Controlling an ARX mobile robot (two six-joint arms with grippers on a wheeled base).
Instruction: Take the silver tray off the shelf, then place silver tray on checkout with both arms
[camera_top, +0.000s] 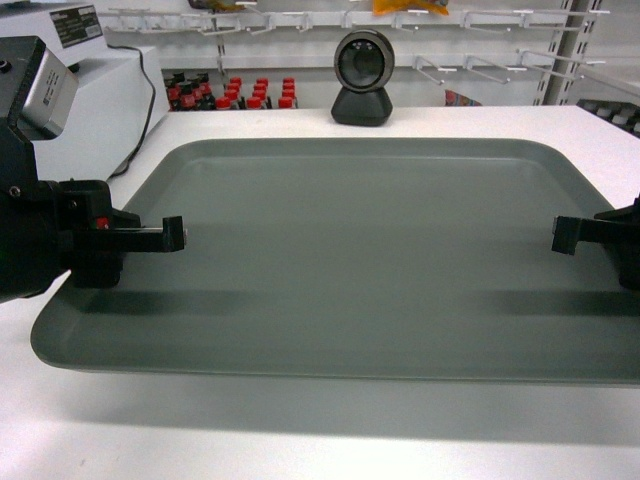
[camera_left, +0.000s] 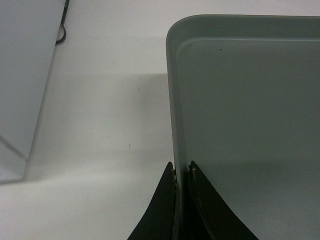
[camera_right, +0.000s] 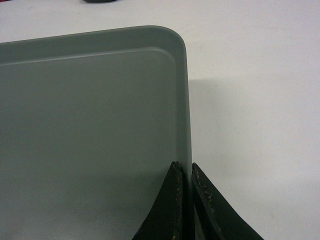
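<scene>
The silver tray (camera_top: 350, 260) lies level over the white checkout (camera_top: 300, 440), with a broad shadow under its front and left edges, so it seems to hang just above the top. My left gripper (camera_top: 175, 235) is shut on the tray's left rim. In the left wrist view the gripper (camera_left: 181, 170) has one finger on each side of the tray (camera_left: 240, 110) rim. My right gripper (camera_top: 562, 235) is shut on the right rim. The right wrist view shows the gripper (camera_right: 184, 170) pinching the tray (camera_right: 90, 125) rim the same way. The shelf is in view at the back.
A black barcode scanner (camera_top: 362, 75) stands on the checkout just beyond the tray's far edge. A white register unit (camera_top: 100, 100) with a cable sits at the back left, and its side (camera_left: 20, 90) shows near my left gripper. Red-capped bottles (camera_top: 235, 95) and hook racks (camera_top: 400, 20) are behind.
</scene>
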